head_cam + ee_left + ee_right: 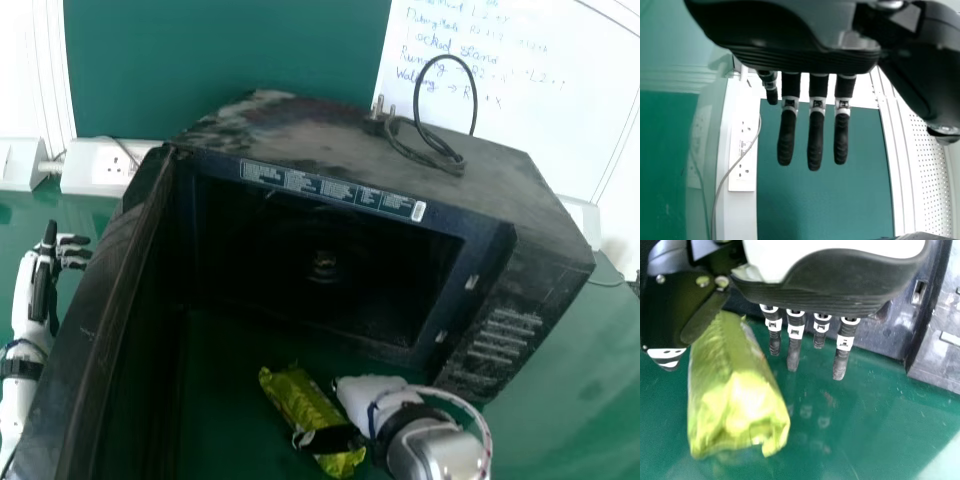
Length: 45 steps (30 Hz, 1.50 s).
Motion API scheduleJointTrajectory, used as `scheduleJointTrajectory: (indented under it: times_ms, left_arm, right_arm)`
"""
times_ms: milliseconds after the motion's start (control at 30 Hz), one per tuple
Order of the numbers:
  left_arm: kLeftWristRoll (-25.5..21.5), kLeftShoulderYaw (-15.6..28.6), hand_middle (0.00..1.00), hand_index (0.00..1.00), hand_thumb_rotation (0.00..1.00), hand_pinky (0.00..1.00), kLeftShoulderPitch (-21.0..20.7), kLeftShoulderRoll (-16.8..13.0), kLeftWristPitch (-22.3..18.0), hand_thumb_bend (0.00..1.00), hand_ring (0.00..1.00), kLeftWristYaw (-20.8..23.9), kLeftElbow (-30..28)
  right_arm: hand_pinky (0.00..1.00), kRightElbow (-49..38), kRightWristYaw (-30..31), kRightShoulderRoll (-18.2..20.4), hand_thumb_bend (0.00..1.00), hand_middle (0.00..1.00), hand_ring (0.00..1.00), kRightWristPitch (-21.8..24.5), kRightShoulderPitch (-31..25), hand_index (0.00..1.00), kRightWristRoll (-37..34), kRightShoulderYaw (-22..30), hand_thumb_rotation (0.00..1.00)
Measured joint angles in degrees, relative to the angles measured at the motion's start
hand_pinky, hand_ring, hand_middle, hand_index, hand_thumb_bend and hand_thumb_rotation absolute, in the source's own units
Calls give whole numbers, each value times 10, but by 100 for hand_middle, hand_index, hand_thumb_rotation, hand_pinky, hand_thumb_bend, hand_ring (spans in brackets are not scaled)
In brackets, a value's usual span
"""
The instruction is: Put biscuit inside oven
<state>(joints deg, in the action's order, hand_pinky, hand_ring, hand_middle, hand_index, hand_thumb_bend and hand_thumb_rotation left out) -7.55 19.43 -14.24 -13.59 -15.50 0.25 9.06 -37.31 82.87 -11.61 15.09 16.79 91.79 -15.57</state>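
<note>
With fingers straight and apart from the thumb, the right hand should close squarely round the yellow-green packet at its thumb side, then lift clear of the sill into the oven ahead, left hand open farther off.

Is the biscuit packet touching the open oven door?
Apart: in the head view, green tabletop shows between the packet and the oven door.

oven sits mid-frame on table, door at left, cord on top. packet is before it, lower centre, right hand beside it. whiteboard stands behind, upper right.
</note>
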Motion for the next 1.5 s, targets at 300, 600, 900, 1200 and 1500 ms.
scheduleJointTrajectory:
  times_ms: [300,600,900,1200,1500]
  left_arm:
    - [-1,0,43,48,7,30,2,2,2,52,34,-2,0]
    - [-3,0,43,48,7,30,2,3,1,52,34,-2,-1]
    - [-3,0,43,48,7,30,2,4,-1,52,34,-3,-1]
    - [-4,0,43,48,7,31,2,4,0,52,34,-3,-4]
    - [-4,0,43,48,7,30,2,4,0,52,34,-6,-4]
  right_arm:
    - [71,47,-13,20,95,83,85,-2,28,82,6,13,50]
    - [64,74,-44,23,97,80,80,0,33,85,8,14,51]
    - [65,71,-75,31,95,89,84,0,7,91,35,-6,48]
    - [74,47,-75,36,97,85,86,-13,-16,85,47,-16,51]
    - [61,18,-71,24,100,78,77,-35,-39,84,27,-11,49]
